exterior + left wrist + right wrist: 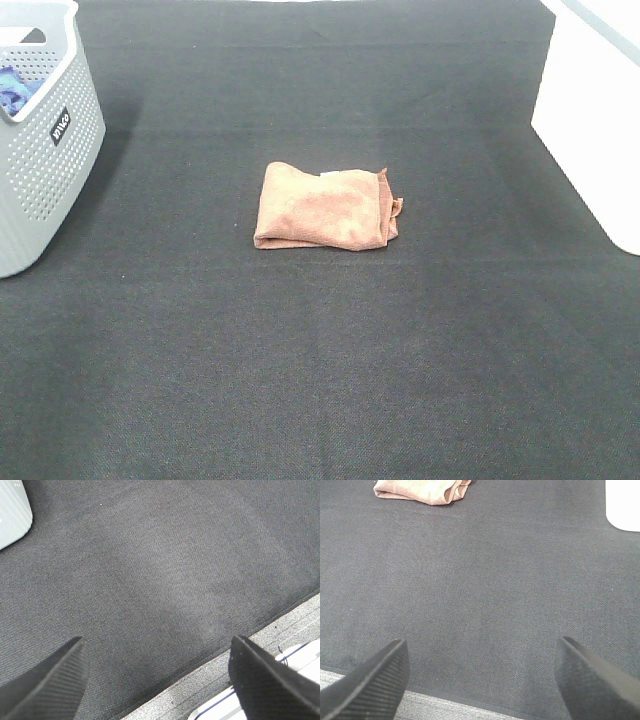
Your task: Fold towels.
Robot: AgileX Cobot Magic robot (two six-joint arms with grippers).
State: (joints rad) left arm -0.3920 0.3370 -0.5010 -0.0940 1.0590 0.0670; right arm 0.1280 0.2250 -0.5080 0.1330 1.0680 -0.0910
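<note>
The terracotta towel (325, 207) lies folded into a small rectangle in the middle of the black mat, with a small white tag on its far edge and loose layers at its right side. It also shows in the right wrist view (422, 490), far from the fingers. My left gripper (157, 680) is open and empty over bare mat near the mat's front edge. My right gripper (482, 680) is open and empty over bare mat near the front edge. Neither arm shows in the exterior high view.
A grey perforated basket (45, 150) stands at the far left with something blue inside; its corner shows in the left wrist view (12, 515). A white box (590, 110) stands at the far right, also in the right wrist view (624, 505). The black mat (320, 350) covers the table.
</note>
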